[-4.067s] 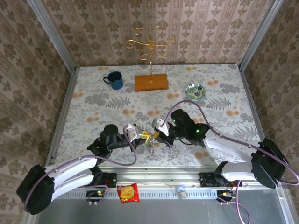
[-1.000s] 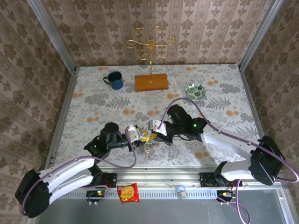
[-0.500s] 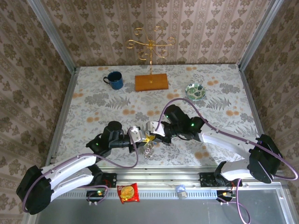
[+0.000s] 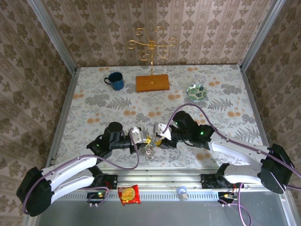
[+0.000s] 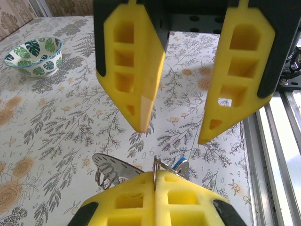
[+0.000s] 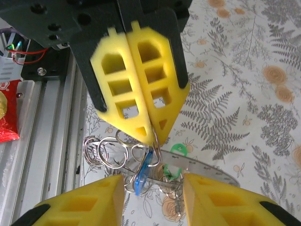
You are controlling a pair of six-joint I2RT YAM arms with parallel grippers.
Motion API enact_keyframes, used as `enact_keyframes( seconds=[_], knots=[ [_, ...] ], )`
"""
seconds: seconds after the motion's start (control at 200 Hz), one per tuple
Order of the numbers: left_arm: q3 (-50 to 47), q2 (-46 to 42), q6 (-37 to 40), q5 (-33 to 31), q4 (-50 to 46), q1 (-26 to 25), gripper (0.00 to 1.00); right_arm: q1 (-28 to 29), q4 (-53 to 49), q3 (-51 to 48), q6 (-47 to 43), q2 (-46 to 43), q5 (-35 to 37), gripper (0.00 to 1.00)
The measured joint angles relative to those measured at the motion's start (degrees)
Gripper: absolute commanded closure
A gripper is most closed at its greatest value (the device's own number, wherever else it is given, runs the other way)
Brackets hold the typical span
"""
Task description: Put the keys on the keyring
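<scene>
One table [image 4: 94, 106] with a floral cloth takes up the middle of the overhead view.

Along its far edge:
- Wooden block [image 4: 152, 83] at upper centre, carrying a gold wire stand [image 4: 151, 44].
- Blue mug [image 4: 114, 80] to the left of the block.
- Leaf-patterned bowl [image 4: 197, 92] to the right of it.

A red snack packet [image 4: 128, 194] lies below the table's near edge, at the bottom of the frame.

At lower centre, the two grippers are nose to nose.
- Left gripper [image 6: 151, 134]: yellow fingers pressed flat together, with a thin wire loop of the keyring [image 6: 109, 153] pinched at the very tips.
- Right gripper [image 5: 172, 134]: fingers spread, one on either side of the bunch, with nothing clamped between them.

The keyring is a tangle of wire loops hanging under the left fingertips, just beside the table's near edge. A flat grey metal tag [image 6: 207, 168] juts from it toward the right of the right wrist view.

- Blue key [image 6: 140, 175]: hangs straight down from the pinched loop.
- Green key [image 6: 178, 149]: just right of the blue one, half buried among the loops.

Can't tell whether the bunch touches the cloth.
</scene>
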Motion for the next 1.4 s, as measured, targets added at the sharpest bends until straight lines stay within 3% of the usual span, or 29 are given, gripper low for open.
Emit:
enact_keyframes(
  seconds=[0.26,0.59,0.895,1.095,1.29,1.4],
  knots=[
    [-0.02,-0.04,-1.46,-0.42,2.10,0.00,1.00,0.94,4.79,-2.38,5.60,1.97,1.29,0.64],
    [-0.72,-0.79,-2.14,-1.05,2.84,0.04,1.00,1.01,6.45,-2.43,6.71,3.43,2.67,0.91],
    [-1.44,-0.96,-2.78,-1.25,4.17,0.00,1.00,1.20,5.86,-2.43,4.92,3.56,4.02,1.00],
    [-1.62,-0.94,-2.97,-1.22,4.72,0.00,1.00,1.20,5.42,-2.40,4.83,5.70,4.04,0.97],
    [-1.73,-0.92,-2.97,-1.22,5.11,0.00,1.00,1.09,5.14,-2.47,4.72,4.92,4.09,0.72],
    [-1.79,-0.92,-2.97,-1.20,5.51,0.00,1.00,0.37,6.25,-4.15,4.92,1.88,4.15,0.68]
  ],
)
